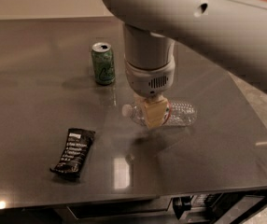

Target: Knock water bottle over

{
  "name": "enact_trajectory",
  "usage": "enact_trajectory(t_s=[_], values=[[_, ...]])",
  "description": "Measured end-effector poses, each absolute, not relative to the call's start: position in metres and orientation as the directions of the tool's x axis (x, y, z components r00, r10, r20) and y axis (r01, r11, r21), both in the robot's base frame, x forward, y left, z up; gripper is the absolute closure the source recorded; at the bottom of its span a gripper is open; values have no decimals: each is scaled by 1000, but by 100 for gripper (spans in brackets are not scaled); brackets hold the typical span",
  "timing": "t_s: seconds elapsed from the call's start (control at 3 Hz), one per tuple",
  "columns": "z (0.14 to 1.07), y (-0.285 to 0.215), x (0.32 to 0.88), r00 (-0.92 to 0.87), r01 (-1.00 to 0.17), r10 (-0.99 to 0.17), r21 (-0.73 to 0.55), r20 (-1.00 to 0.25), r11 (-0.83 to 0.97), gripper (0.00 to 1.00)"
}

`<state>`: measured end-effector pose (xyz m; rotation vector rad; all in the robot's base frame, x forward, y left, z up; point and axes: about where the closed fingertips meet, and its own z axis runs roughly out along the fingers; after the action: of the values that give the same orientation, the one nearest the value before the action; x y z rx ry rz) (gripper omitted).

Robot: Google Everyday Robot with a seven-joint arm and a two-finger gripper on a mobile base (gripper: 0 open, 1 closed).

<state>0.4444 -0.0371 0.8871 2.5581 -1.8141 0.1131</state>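
Observation:
The water bottle (178, 113) lies on its side on the dark table (31, 101), with its white cap (126, 109) pointing left and its clear ribbed body running right. My gripper (154, 115) hangs straight down from the big grey arm. Its tan fingers are opening, right in front of the bottle's neck end, and hide part of it. I cannot tell if they touch the bottle. The gripper holds nothing.
A green soda can (103, 63) stands upright behind and left of the bottle. A black snack bar wrapper (73, 153) lies flat at the front left. The table's right edge (259, 125) and front edge are close by.

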Motion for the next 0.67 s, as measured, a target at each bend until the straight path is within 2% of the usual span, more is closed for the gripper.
enact_trajectory(t_s=[0.33,0.67], values=[[882,-36,442,325,-945,-944,-29,51,-327,12],[873,-39,436,309,-951,-951,-8,28,-309,0]])
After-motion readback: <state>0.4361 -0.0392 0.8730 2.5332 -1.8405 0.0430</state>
